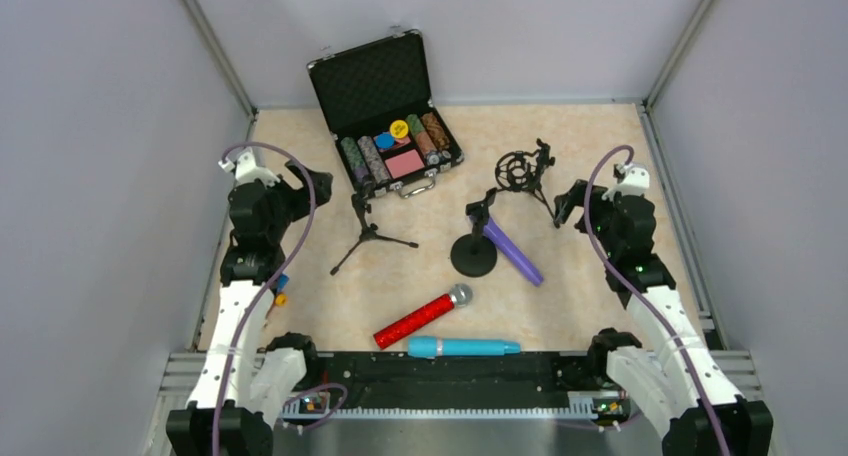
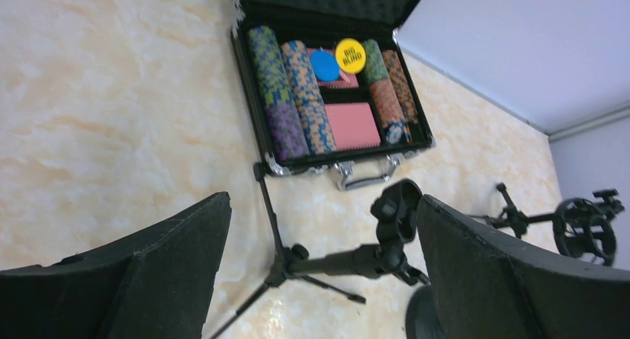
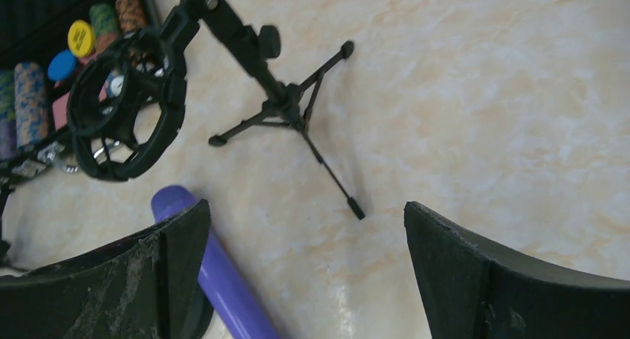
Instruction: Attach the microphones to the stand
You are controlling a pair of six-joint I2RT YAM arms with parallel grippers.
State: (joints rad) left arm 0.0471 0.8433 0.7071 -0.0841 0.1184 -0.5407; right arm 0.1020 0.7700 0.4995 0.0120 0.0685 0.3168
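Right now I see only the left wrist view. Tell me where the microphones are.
Observer: The red mic lies flat by the near edge, with its silver head toward the right arm's side.
Operator: Give me the blue one.
Observer: The blue mic lies nearer still, parallel to that edge and just behind the arm bases.
Operator: Now the purple.
Observer: The purple mic slants beside the round-base stand, its far end up at the clip. I cannot tell whether it is clipped in.
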